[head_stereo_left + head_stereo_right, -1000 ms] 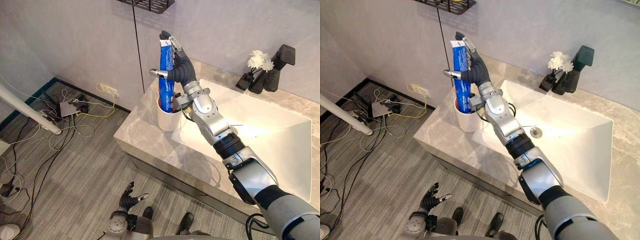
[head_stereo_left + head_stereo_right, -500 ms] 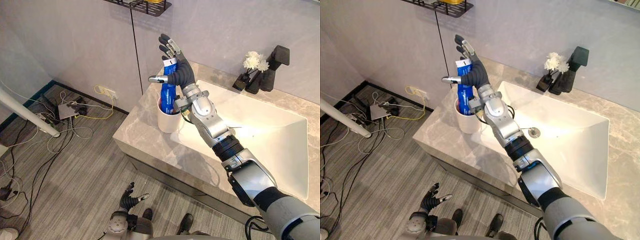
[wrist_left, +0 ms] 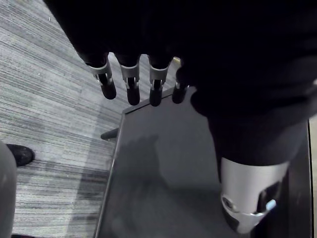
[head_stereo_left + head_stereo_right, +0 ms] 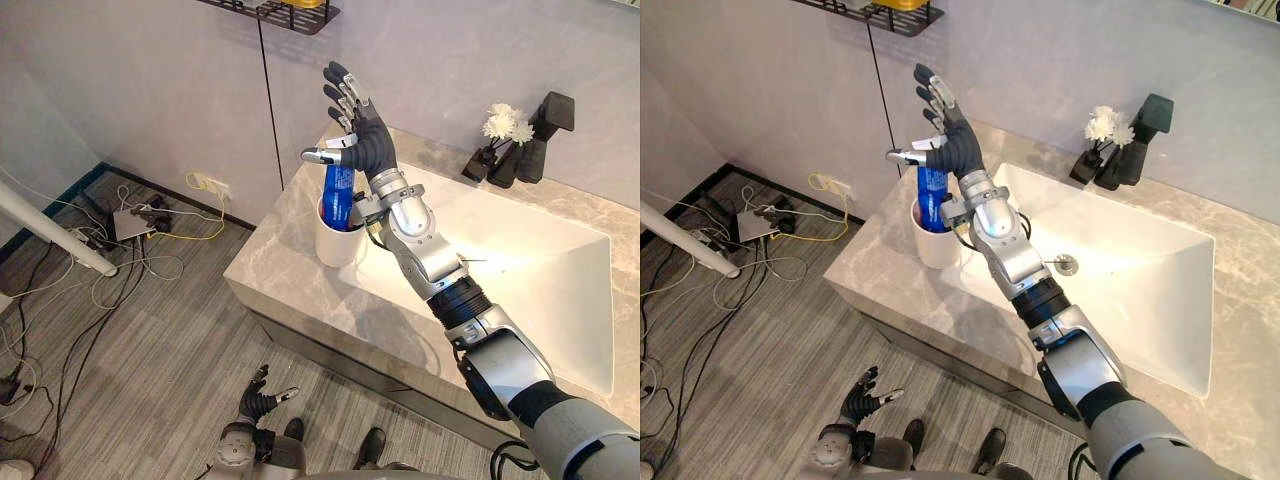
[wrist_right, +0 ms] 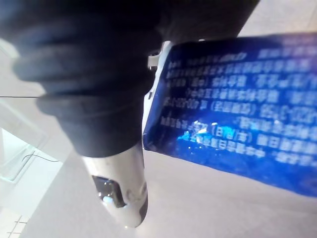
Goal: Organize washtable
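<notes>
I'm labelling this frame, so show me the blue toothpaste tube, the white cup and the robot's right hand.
blue toothpaste tube (image 4: 338, 195): left eye view, on its body above the cup's rim.
white round cup (image 4: 338, 247): left eye view, on its outer wall.
right hand (image 4: 368, 142): left eye view, on its dark cover.

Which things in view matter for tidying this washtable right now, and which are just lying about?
For the job: blue printed tube standing in the white round cup; open right hand just above it; grey marble counter; white rectangular sink.

Lying about or idle: black tap; white flowers beside it; black wire wall shelf; tangled floor cables; left hand, low down.
</notes>
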You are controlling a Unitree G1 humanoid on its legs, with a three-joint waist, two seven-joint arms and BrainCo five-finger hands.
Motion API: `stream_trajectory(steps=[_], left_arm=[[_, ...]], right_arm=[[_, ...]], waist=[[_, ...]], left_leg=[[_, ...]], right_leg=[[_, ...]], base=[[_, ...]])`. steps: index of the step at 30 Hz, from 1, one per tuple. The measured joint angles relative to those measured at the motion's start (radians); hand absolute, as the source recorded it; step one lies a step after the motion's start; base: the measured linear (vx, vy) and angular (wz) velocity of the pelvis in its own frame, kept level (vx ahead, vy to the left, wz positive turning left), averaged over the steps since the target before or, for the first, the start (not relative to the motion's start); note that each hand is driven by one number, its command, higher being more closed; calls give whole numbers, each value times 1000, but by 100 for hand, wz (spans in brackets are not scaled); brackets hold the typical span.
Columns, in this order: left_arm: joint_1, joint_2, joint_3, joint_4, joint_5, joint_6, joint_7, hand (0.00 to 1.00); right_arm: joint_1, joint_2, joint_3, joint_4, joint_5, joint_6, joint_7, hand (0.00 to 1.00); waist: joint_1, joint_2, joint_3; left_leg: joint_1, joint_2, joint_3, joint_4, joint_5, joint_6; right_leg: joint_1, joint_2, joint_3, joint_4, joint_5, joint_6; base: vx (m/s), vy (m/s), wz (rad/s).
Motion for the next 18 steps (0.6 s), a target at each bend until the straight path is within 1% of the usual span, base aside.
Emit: stream_trajectory(steps=[5,11,18], left_arm=[[5,4,0,2,0,0,-1,0],[4,6,0,4,0,0,-2,0],[4,8,1,8,0,-1,-2,0]], right_arm=[[20,-3,0,-24,0,0,7,0],[22,-29,1,-55,-8,0,22,0],[23,-87,10,-99,-30,-5,63,0]], waist=[[-12,-14,-9],[-13,-15,-9],[-17,-17,-11]], left_leg=[[2,0,3,-1,0,0],[3,0,4,-1,0,0],[5,0,6,-2,0,0]], right_leg=[[0,0,3,0,0,0],[0,0,5,0,0,0],[0,1,8,0,0,0]], base=[[0,0,0],[0,0,0],[0,0,0]])
